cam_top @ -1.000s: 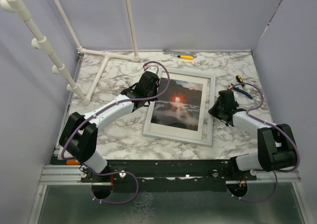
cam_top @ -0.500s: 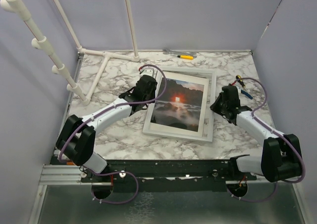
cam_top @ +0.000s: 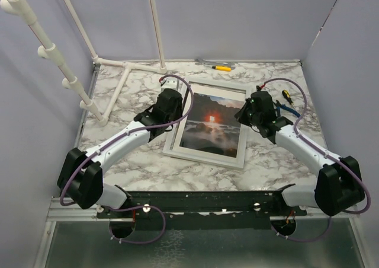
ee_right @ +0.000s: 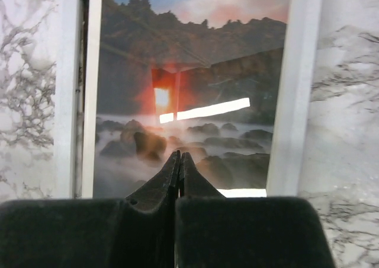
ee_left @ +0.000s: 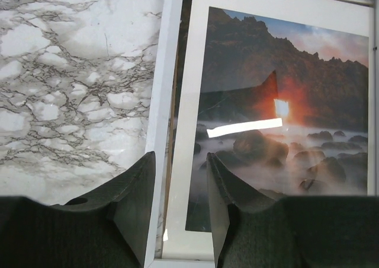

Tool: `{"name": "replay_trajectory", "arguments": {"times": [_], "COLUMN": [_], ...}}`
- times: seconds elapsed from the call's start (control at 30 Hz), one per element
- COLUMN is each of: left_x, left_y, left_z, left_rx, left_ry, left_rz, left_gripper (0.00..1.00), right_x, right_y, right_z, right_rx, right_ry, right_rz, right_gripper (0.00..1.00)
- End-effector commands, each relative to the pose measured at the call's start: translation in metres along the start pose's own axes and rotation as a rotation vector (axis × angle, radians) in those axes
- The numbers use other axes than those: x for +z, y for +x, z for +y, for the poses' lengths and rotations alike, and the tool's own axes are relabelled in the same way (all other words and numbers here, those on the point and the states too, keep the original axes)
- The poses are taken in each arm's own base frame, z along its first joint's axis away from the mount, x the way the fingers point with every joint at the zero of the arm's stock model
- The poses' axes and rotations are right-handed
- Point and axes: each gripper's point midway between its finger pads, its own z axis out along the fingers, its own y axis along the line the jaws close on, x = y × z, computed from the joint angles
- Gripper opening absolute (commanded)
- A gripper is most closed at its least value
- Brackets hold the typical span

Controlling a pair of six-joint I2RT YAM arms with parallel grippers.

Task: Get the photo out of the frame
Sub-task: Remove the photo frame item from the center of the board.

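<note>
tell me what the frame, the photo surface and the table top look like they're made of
Frame: smooth matte white rails, painted wood or plastic; the look leaves it open.
Photo: glossy print, or a print under a clear pane, since a bright light streak reflects across it.
Table top: white with grey veins like marble, faint sheen; possibly laminate rather than stone.
</note>
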Motion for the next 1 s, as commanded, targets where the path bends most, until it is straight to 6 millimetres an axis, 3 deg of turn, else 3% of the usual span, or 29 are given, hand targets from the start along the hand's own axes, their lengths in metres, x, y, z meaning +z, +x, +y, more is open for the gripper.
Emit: {"name": "replay_trajectory", "arguments": {"times": [0.0, 0.13, 0.27, 0.43, 0.57, 0.97], "left_x": [-0.013, -0.013, -0.008, -0.003, 0.000, 0.001], "left_y": [-0.013, -0.007, 0.004, 0.013, 0.016, 0.015], "left_z": [0.010, 0.009, 0.005, -0.001, -0.002, 0.000], "left_rx": [-0.026, -0.021, -0.018, -0.025, -0.027, -0.021], "left_ry": [-0.026, -0.013, 0.008, 0.035, 0.042, 0.033], "left_rz": [-0.044, -0.028, 0.008, 0.034, 0.038, 0.030], "left_gripper": [0.41, 0.41, 0.41, 0.41, 0.42, 0.42], "right_x": [0.008, 0.013, 0.014, 0.016, 0.022, 0.047], "right_y": [0.005, 0.005, 0.008, 0.024, 0.041, 0.063], "right_z": [0.021, 0.003, -0.030, -0.075, -0.092, -0.099], "right_rx": [0.009, 0.002, -0.036, -0.010, -0.014, -0.028], "right_ry": [-0.028, 0.070, 0.199, 0.276, 0.327, 0.359], "right_rz": [0.030, 0.020, 0.011, 0.052, 0.095, 0.189], "right_gripper": [0.02, 0.11, 0.39, 0.56, 0.56, 0.47]}}
